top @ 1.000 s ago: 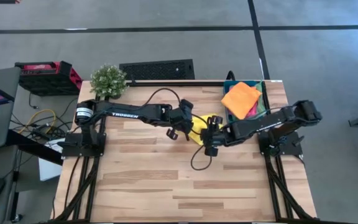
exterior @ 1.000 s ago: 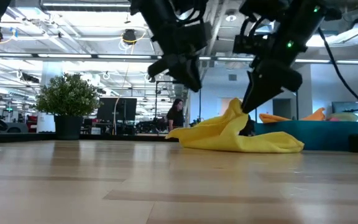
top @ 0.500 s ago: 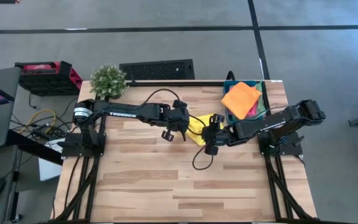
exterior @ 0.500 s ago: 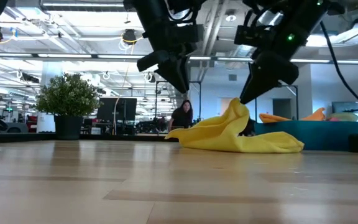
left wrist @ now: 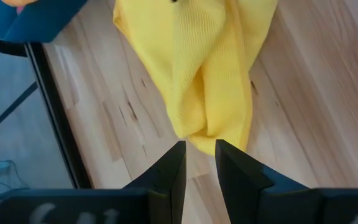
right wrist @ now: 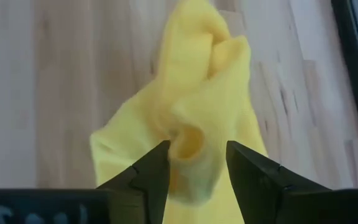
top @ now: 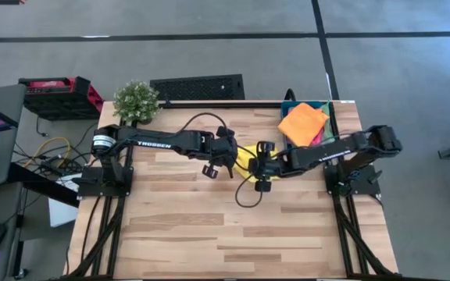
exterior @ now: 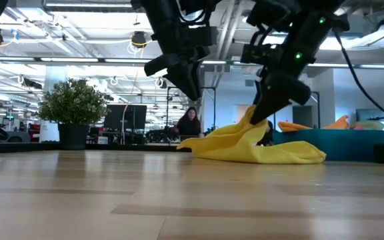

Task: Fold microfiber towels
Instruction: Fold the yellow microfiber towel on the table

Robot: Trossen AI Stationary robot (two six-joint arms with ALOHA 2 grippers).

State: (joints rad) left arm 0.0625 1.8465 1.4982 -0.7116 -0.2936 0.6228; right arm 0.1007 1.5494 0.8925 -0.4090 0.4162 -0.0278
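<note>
The yellow towel (top: 248,158) lies crumpled in a loose heap on the wooden table (top: 209,226), toward the far side and a little right of centre, just left of the teal bin (exterior: 352,143) at the far right corner. In the low view one fold of the heap stands up in a peak under the right arm, and the rest spreads flat toward the bin. The right gripper (right wrist: 194,163) is down at that raised fold; its fingers stand apart on either side of a bunched ridge of yellow cloth, not pressed onto it as far as the right wrist view shows. The left gripper (left wrist: 199,158) hangs above the table at the left end of the heap, clear of the cloth, its fingers drawn close together with only a narrow slit between them and nothing held. The orange towel (top: 303,123) lies on top of the bin, with the edge of the hot pink towel (top: 318,140) showing beneath it. A potted plant (top: 137,101) stands at the far left corner of the table, and a person (exterior: 189,125) is in the room beyond.
</note>
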